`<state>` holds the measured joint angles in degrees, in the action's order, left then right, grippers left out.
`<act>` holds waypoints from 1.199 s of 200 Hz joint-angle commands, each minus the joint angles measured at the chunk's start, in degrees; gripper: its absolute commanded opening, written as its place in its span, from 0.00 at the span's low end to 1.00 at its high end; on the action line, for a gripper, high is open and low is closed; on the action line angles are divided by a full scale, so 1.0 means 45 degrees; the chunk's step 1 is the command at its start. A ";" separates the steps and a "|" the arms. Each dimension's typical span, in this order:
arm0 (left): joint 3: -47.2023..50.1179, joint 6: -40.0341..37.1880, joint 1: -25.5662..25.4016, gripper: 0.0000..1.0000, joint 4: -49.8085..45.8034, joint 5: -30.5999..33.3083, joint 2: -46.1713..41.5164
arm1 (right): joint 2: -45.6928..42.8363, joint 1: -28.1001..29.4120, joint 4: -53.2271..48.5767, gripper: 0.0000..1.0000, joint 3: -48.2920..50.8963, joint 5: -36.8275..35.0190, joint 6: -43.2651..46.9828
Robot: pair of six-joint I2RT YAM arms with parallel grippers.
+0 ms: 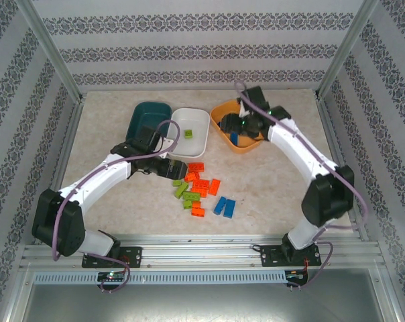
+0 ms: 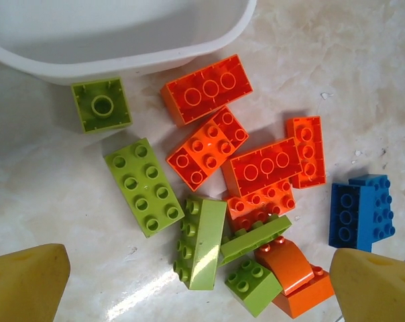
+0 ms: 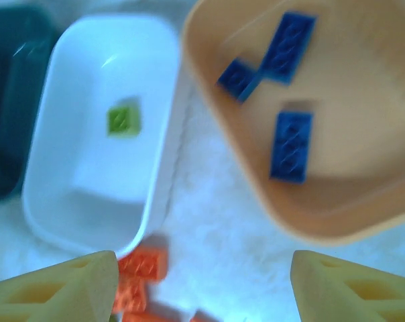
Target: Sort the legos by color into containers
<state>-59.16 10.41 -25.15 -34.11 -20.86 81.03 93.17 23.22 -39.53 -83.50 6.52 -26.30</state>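
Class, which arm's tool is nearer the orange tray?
Right. The right tool hangs above the orange tray; the left tool is over the loose legos, on the near side of the white tray.

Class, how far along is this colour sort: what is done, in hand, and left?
Done: three blue bricks in the orange tray, one green brick in the white tray. In hand: nothing; left tool is open and right tool is closing. Left: the mixed pile on the table.
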 commanded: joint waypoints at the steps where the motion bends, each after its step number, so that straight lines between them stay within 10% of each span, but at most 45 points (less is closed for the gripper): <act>1: -0.0431 -0.0153 -0.0811 1.00 -0.0955 0.1162 0.0057 | -0.0897 0.0956 -0.0146 0.68 0.2710 -0.0156 -0.0015; 85: 0.0880 0.2745 -0.2793 0.96 -0.0702 0.2309 -0.0916 | -0.4186 0.3948 0.1725 0.61 0.9476 -0.0755 -0.3854; 240: 0.1049 0.2247 -0.3299 0.53 0.0763 0.3345 0.2390 | -0.3870 0.4452 0.2808 0.57 1.0607 -0.0590 -0.4643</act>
<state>-52.73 21.71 -39.38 -32.91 -7.03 89.93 75.31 42.63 -27.35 -36.45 4.54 -46.30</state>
